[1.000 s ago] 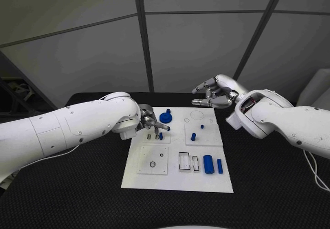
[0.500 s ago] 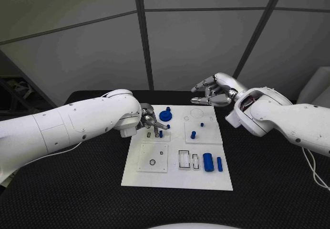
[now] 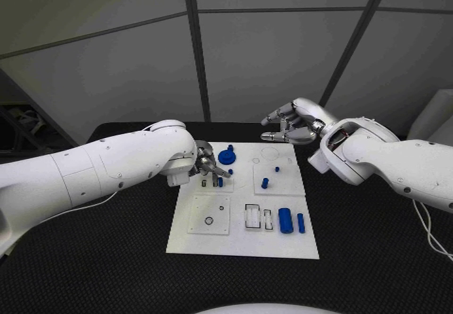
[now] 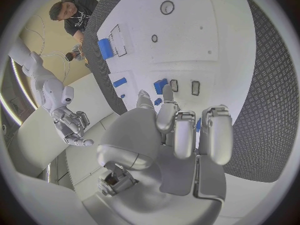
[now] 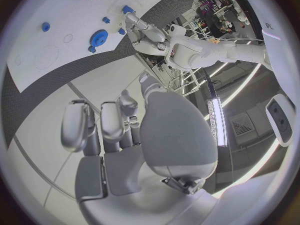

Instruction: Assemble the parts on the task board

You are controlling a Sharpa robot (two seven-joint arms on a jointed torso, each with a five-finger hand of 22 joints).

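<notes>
Task board (image 3: 243,245) lay flat mid black desk (image 3: 94,261). On it: blue gear (image 3: 226,157) at far left corner, small blue pegs (image 3: 265,183) standing in the right-hand plate, blue cylinder (image 3: 285,220) and thinner blue pin (image 3: 301,222) lying side by side near the right edge, beside two empty rectangular slots (image 3: 253,217). Near-left plate had a black ring (image 3: 207,226). Left hand (image 3: 206,167) sat low over the board's upper left, fingers (image 4: 176,130) together, tips by a small blue part (image 4: 160,86); couldn't tell if pinching it. Right hand (image 3: 294,125) hovered beyond the board's far edge, fingers (image 5: 103,122) curled in, holding nothing.
</notes>
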